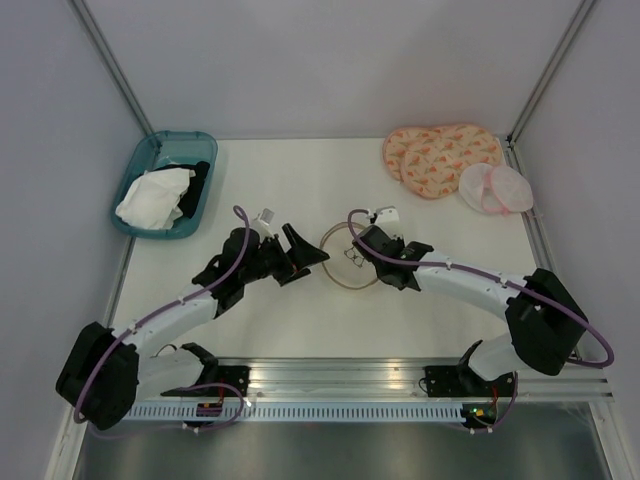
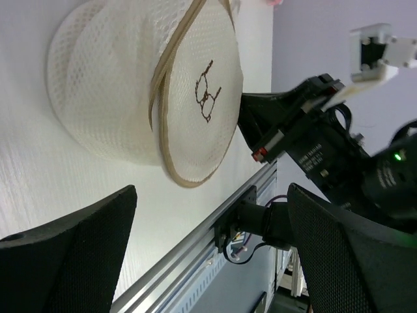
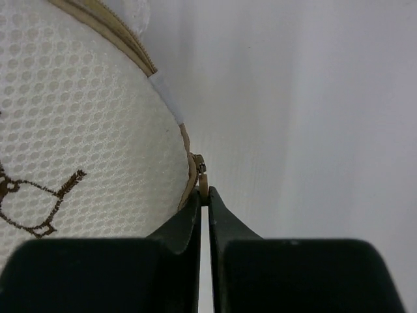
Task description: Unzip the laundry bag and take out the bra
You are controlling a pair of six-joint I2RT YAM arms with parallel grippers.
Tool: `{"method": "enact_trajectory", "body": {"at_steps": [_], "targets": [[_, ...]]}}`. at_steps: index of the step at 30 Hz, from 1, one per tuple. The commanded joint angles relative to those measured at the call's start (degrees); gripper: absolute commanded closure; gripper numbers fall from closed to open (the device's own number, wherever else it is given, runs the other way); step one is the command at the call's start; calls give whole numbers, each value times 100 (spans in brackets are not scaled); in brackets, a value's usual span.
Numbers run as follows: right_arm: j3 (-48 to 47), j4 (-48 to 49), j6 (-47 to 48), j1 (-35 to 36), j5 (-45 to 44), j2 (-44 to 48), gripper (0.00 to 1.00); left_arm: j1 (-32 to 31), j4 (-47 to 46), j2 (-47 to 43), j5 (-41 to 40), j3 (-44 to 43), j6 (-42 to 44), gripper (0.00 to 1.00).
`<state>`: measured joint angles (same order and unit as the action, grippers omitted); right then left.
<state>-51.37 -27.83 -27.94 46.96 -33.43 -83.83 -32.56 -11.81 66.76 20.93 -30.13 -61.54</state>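
The laundry bag (image 1: 345,268), a cream mesh dome with a tan zipped rim and a small dark bra icon, lies on the table between my two grippers. In the left wrist view the laundry bag (image 2: 130,91) rests dome down, icon face up. My left gripper (image 1: 308,252) stands open just left of it, its fingers (image 2: 71,254) wide apart and holding nothing. My right gripper (image 3: 204,195) is shut on the tan zipper pull (image 3: 203,183) at the rim of the laundry bag (image 3: 78,124). The bra is out of view.
A teal bin (image 1: 138,160) at the back left holds a white cloth (image 1: 152,198) and a black cloth (image 1: 200,180). A pink-orange patterned pad (image 1: 440,155) and a pale pink mesh pair (image 1: 495,188) lie at the back right. An aluminium rail (image 1: 330,375) runs along the near edge.
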Motion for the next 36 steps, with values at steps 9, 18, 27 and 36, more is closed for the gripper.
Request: {"method": "enact_trajectory", "body": {"at_steps": [9,18,27,36], "targets": [[-365,-662,-106,-222,-368,595,31,4,549,-1052,-879,455,800,3],[-259,-223,333,-222,1399,1721,24,12,-1507,510,-731,667,2075,7],[-417,85,413,-222,2165,1528,26,12,-2825,2068,104,-10,2112,15],[-988,191,448,163,1904,834,30,12,-3415,2825,632,-248,1619,69]]}}
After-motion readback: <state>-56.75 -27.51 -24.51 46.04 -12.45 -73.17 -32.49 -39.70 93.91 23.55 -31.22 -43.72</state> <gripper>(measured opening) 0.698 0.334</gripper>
